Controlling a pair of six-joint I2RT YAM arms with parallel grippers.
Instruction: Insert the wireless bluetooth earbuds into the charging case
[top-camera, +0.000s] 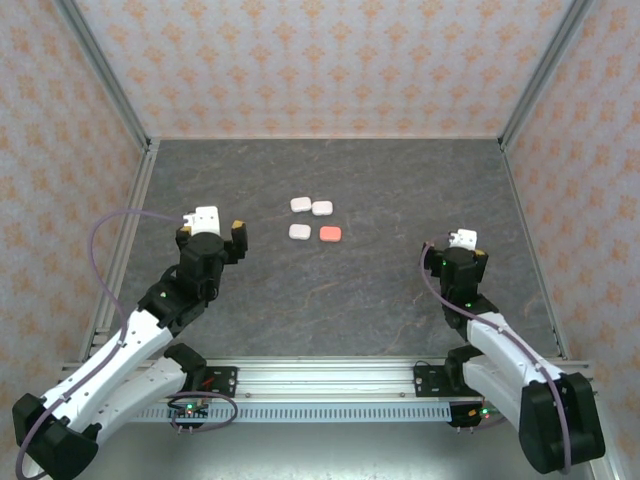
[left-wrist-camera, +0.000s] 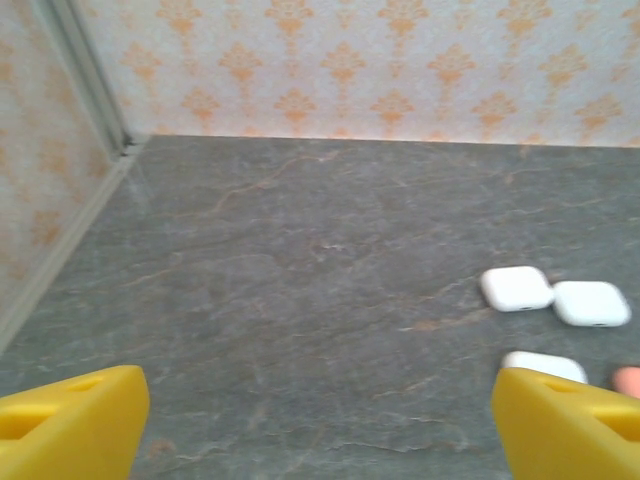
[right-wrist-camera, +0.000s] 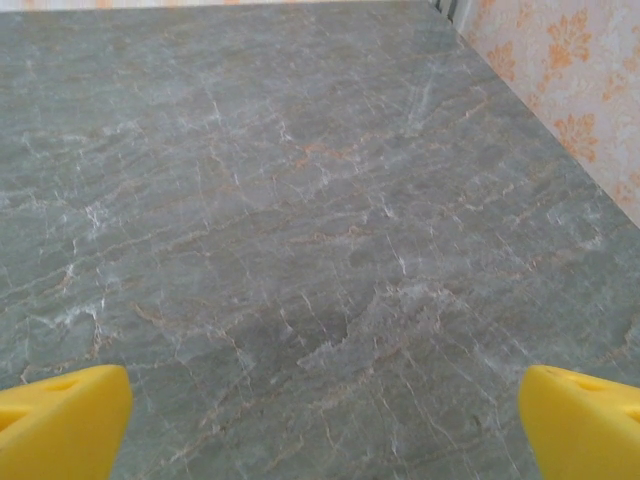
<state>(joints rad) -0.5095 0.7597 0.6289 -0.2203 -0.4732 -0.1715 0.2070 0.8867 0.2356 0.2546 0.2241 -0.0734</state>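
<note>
at centre, four cases (top-camera: 322, 208), jaws wide

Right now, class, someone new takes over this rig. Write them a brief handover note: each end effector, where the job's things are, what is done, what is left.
Left end effector: open, empty, over the table, left of centre.
Right end effector: open, empty, over its right side.
Things: clustered mid-table, two white cases on the far side, a third white case and a pink case nearer the arms; lids look shut.
Done: cannot tell; shut lids would hide any earbuds inside.
Left: probably open each case and check.
</note>
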